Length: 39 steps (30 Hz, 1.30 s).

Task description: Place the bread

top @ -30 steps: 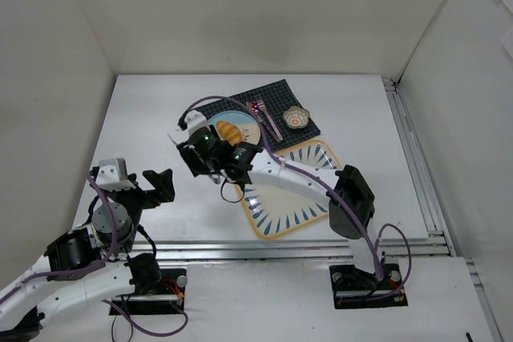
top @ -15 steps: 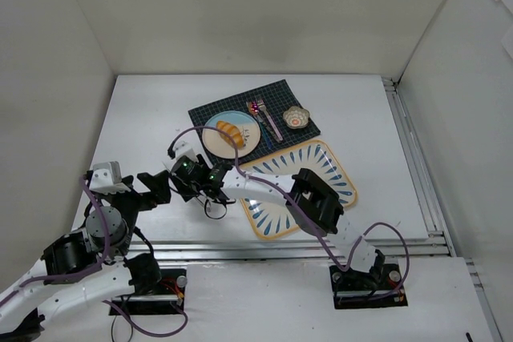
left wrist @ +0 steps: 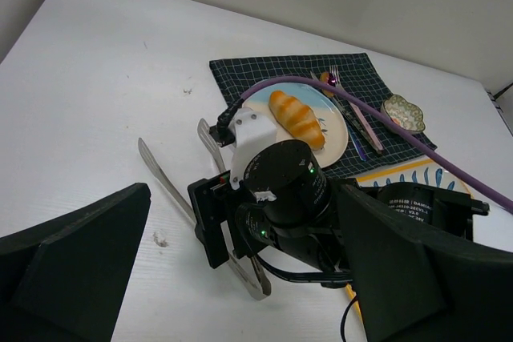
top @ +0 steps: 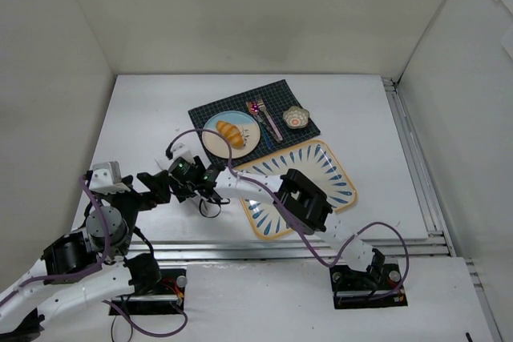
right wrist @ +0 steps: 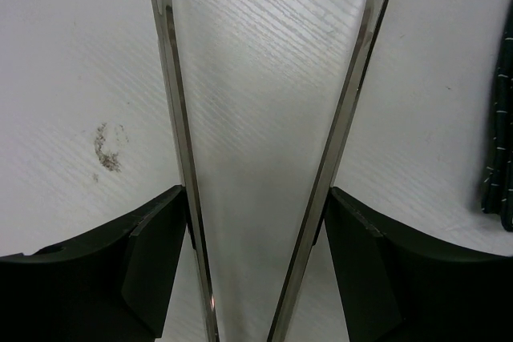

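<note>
The bread [top: 228, 132] is a golden-brown ridged roll lying on the round pale-blue plate [top: 249, 143], apart from both grippers; it also shows in the left wrist view [left wrist: 296, 119]. My right gripper [top: 191, 175] is low over the white table, left of and nearer than the plate, shut on metal tongs [left wrist: 167, 179]. In the right wrist view my gripper [right wrist: 256, 266] presses the two spread arms of the tongs [right wrist: 349, 118], which hold nothing. My left gripper [top: 156, 185] is open and empty, right beside the right wrist [left wrist: 284, 190].
The plate sits on a dark checked placemat [top: 272, 94] with a pink-handled fork and spoon [top: 268, 120] and a small flower-shaped dish [top: 296, 117]. A yellow-rimmed blue-patterned mat [top: 325, 174] lies to the right. A small stain [right wrist: 108, 148] marks the table. White walls surround the table.
My right gripper with the tongs has drawn back from over the plate toward the near left. The bread stays on the plate. The left arm shifted slightly.
</note>
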Motion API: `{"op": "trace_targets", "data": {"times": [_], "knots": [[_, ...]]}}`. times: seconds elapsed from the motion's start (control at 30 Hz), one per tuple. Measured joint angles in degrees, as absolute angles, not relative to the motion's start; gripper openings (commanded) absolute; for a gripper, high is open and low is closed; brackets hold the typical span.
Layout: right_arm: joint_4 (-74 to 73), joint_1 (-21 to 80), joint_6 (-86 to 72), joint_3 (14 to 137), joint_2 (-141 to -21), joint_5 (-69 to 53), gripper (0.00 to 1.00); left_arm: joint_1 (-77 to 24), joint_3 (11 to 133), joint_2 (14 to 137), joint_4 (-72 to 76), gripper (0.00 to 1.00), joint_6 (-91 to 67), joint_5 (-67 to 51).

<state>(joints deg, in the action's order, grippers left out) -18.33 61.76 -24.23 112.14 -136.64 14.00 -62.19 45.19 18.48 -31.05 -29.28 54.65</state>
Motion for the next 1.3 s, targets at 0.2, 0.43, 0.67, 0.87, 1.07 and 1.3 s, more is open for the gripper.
{"op": "trace_targets", "data": {"times": [0.2, 0.43, 0.67, 0.87, 1.07, 1.3], "knots": [[-18.3, 60.2, -24.3, 114.4, -138.0, 12.8, 0.70, -62.2, 45.2, 18.5, -31.0, 0.99, -29.4, 55.1], [-18.2, 59.4, -24.1, 116.4, -139.2, 11.9, 0.77, -62.2, 45.2, 18.6, -31.0, 0.99, -29.4, 55.4], [-17.8, 59.3, -23.8, 116.4, -139.4, 11.5, 0.84, -62.2, 45.2, 18.7, -31.0, 0.99, -29.4, 55.4], [-17.8, 59.3, -23.2, 116.4, -139.4, 11.5, 0.93, -62.2, 45.2, 18.7, -31.0, 0.99, -29.4, 55.4], [-17.8, 59.3, -21.3, 116.4, -138.8, 12.1, 0.98, -62.2, 45.2, 19.0, -31.0, 0.99, -29.4, 55.6], [-17.7, 59.3, -20.1, 113.5, -132.9, 14.5, 0.98, -62.2, 45.2, 20.3, -31.2, 0.99, -29.4, 55.6]]}}
